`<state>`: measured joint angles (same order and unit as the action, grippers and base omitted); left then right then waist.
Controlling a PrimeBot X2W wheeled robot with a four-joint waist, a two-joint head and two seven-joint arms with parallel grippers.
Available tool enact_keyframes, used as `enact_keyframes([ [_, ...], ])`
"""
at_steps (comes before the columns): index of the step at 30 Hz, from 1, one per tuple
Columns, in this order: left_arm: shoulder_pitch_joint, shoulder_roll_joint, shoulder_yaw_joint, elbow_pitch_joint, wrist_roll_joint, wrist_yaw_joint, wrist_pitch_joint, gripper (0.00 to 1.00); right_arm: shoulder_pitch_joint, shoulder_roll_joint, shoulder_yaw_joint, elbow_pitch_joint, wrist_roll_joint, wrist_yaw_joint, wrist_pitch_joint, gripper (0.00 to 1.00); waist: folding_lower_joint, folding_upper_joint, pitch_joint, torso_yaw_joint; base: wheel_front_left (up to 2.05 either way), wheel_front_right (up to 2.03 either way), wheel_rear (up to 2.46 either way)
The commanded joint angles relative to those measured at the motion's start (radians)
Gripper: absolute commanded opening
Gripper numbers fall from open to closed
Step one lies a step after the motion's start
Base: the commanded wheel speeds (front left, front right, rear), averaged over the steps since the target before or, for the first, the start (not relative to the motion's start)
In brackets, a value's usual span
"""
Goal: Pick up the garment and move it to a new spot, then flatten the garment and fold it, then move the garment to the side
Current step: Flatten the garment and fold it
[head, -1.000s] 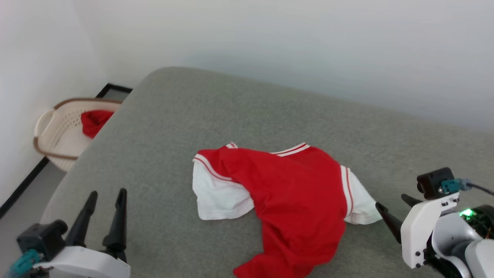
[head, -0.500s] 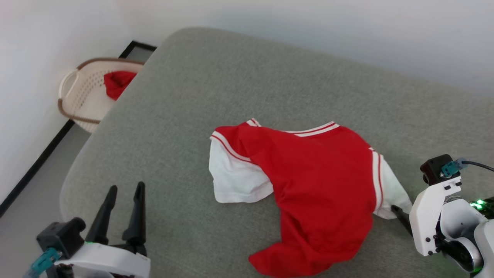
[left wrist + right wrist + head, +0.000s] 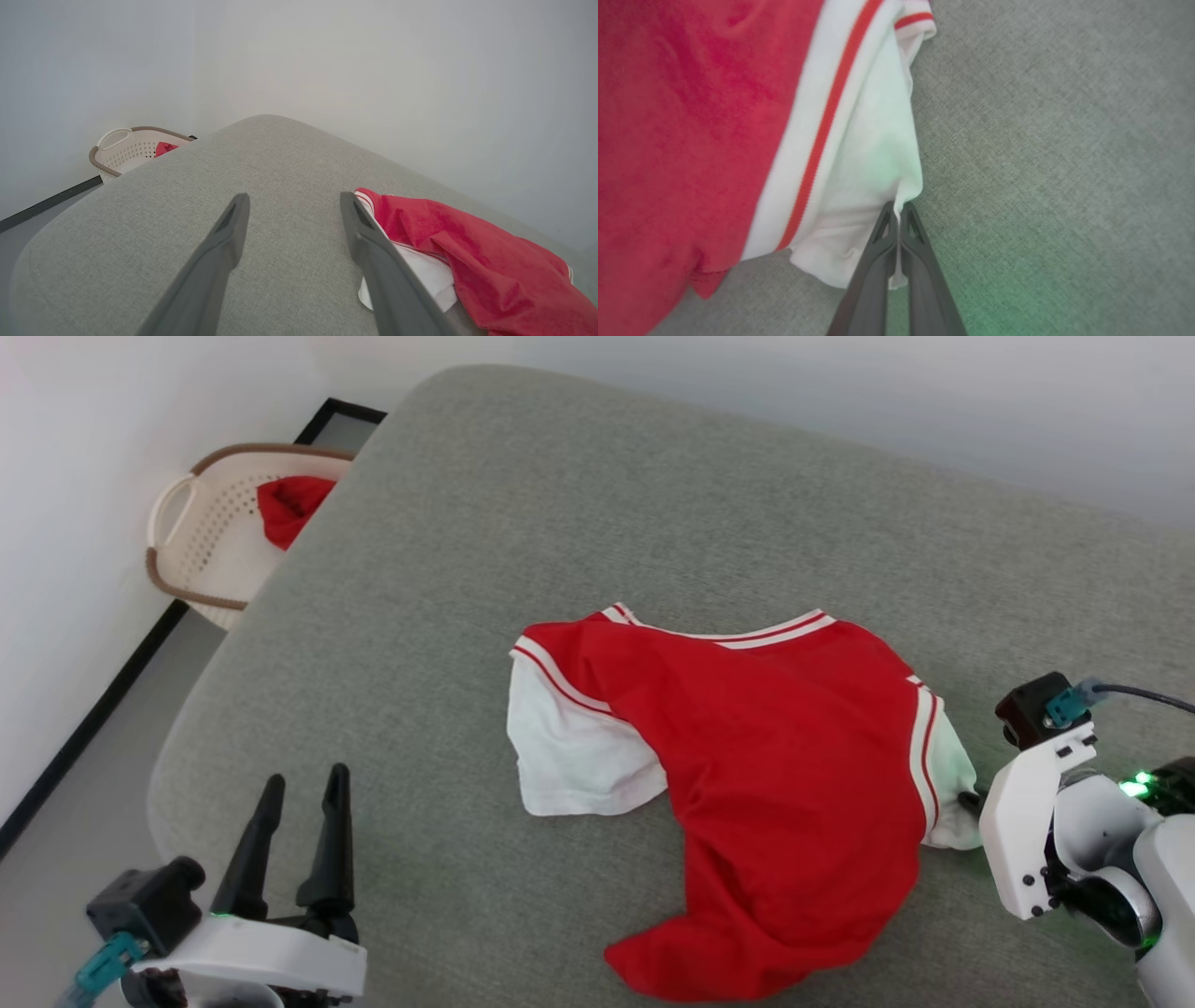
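The right pincer [image 3: 899, 212] is clamped shut on the edge of the garment [image 3: 691, 116], with a fold of its white sleeve pinched between the dark fingers. The garment lies rumpled in the middle of the grey upholstered surface [image 3: 560, 504], its other white sleeve spread toward the left. The left pincer [image 3: 299, 784] hovers with its fingers parted above the surface's near left corner, well apart from the garment. A cream basket [image 3: 210, 537] holding a red bundle [image 3: 289, 509] stands past the far left corner.

Home-like room, grey padded surface [image 3: 653, 504], laundry basket [image 3: 210, 527], white walls [image 3: 84, 448]
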<state>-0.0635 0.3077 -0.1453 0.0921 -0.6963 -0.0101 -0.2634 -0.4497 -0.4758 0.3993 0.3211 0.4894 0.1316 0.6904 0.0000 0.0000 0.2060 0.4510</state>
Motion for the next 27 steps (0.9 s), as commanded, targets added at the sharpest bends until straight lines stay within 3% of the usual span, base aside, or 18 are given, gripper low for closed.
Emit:
enact_keyframes([
  [1,0.0,-0.002,0.006,0.003,0.002,-0.006,0.0,1.0,0.006,-0.013,0.011,0.02,-0.003,-0.002,0.003,0.0,0.0,0.0,-0.003,-0.009,0.0,0.0,0.0],
  [14,0.04,-0.001,0.054,-0.005,0.009,-0.001,0.0,1.0,-0.072,-0.115,-0.003,-0.031,0.026,-0.001,-0.038,0.0,0.0,0.0,-0.067,-0.112,0.0,0.0,0.0],
  [23,0.07,0.018,0.051,-0.02,0.012,0.007,0.013,1.0,-0.001,-0.19,-0.104,-0.028,0.013,-0.001,-0.047,0.0,0.0,0.0,-0.121,-0.186,0.0,0.0,0.0],
  [27,0.07,0.025,0.044,-0.026,0.016,0.008,0.026,1.0,0.056,-0.19,-0.157,-0.003,0.007,-0.001,-0.057,0.0,0.0,0.0,-0.135,-0.205,0.0,0.0,0.0],
])
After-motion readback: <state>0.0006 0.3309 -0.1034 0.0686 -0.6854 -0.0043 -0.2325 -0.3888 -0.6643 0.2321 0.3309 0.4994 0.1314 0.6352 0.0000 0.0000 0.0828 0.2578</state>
